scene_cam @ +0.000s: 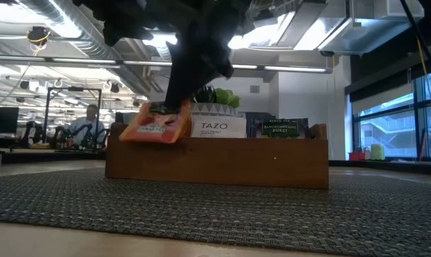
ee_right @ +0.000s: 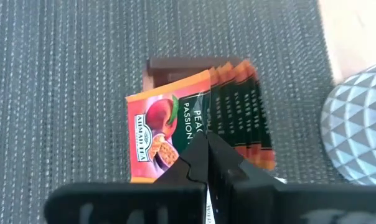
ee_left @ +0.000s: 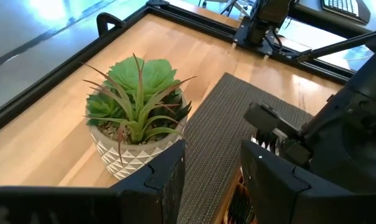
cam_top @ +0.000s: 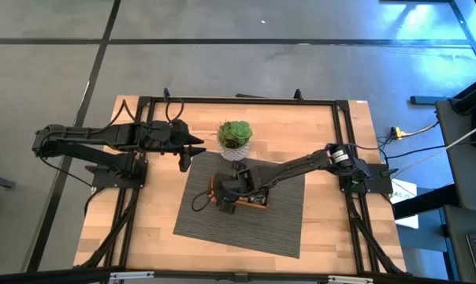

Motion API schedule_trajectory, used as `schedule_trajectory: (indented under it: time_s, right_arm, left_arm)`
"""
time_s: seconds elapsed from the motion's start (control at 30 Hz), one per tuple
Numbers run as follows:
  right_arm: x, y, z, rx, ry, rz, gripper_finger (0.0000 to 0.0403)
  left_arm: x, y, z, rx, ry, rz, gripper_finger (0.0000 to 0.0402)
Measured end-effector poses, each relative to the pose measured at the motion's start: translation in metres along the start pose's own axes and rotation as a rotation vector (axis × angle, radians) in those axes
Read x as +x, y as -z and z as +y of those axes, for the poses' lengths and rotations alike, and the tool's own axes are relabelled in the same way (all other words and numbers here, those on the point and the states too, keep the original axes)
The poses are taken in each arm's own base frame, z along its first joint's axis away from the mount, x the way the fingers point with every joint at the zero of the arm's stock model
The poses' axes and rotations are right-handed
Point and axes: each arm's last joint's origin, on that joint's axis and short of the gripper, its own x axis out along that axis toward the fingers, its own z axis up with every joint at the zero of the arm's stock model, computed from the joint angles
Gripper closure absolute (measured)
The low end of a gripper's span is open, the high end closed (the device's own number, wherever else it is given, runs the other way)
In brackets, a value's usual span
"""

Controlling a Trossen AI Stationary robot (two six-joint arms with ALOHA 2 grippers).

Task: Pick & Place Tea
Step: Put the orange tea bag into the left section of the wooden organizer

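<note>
Right wrist view: right fingers (ee_right: 206, 144) clamped on flat orange-red tea sachet (ee_right: 166, 134) above brown wooden tray (scene_cam: 215, 163); next, lower and drop. Left fingers (ee_left: 210, 177) apart, waiting.

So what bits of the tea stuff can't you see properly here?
- High view: the wooden tray and its sachets, mostly hidden under the right arm.
- Right wrist view: the orange-red sachet, its lower edge covered by the right pincer.
- Low view: the tray's inside, hidden by its front wall.

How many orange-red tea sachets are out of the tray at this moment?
1. The orange-red sachet is pinched in the right gripper, its jaws shut, over the wooden tray's end compartment. Other orange-edged sachets stand in that compartment; more may be hidden.
</note>
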Motion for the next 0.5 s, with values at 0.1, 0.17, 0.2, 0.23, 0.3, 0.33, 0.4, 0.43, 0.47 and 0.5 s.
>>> schedule_trajectory:
  time_s: [0.1,0.17,0.2,0.23,0.3,0.33,0.4,0.43,0.47,0.5]
  right_arm:
    - [-0.003,-0.0014,-0.0012,-0.001,0.021,-0.015,0.0403]
    - [-0.0045,-0.0025,-0.0014,0.001,0.02,-0.025,0.0403]
    - [-0.0049,-0.0028,-0.0015,0.001,0.02,-0.026,0.0403]
    - [-0.0049,-0.0027,-0.0016,0.001,0.02,-0.026,0.0403]
    - [-0.0049,-0.0027,-0.0016,0.001,0.02,-0.025,0.0403]
    - [-0.0049,-0.0027,-0.0016,0.002,0.021,-0.026,0.0403]
    - [-0.0047,-0.0032,-0.0025,0.004,0.023,-0.027,0.0403]
    - [-0.0045,-0.0033,-0.003,0.005,0.023,-0.026,0.0403]
    - [-0.0043,-0.0036,-0.0037,0.006,0.024,-0.027,0.0403]
    - [-0.0041,-0.0039,-0.0044,0.008,0.025,-0.027,0.0403]
  left_arm:
    - [0.0,0.0,0.0,0.0,0.0,0.0,0.0253]
    - [0.0,0.0,0.0,0.0,0.0,0.0,0.0253]
    - [0.0,0.0,0.0,0.0,0.0,0.0,0.0253]
    - [0.0,0.0,0.0,0.0,0.0,0.0,0.0253]
    - [0.0,0.0,0.0,0.0,0.0,0.0,0.0253]
    - [0.0,0.0,0.0,0.0,0.0,0.0,0.0253]
    - [0.0,0.0,0.0,0.0,0.0,0.0,0.0253]
    - [0.0,0.0,0.0,0.0,-0.001,0.0,0.0253]
    - [0.0,0.0,0.0001,0.0,-0.003,-0.001,0.0253]
    - [0.0,-0.0001,0.0002,0.0,-0.008,-0.003,0.0253]
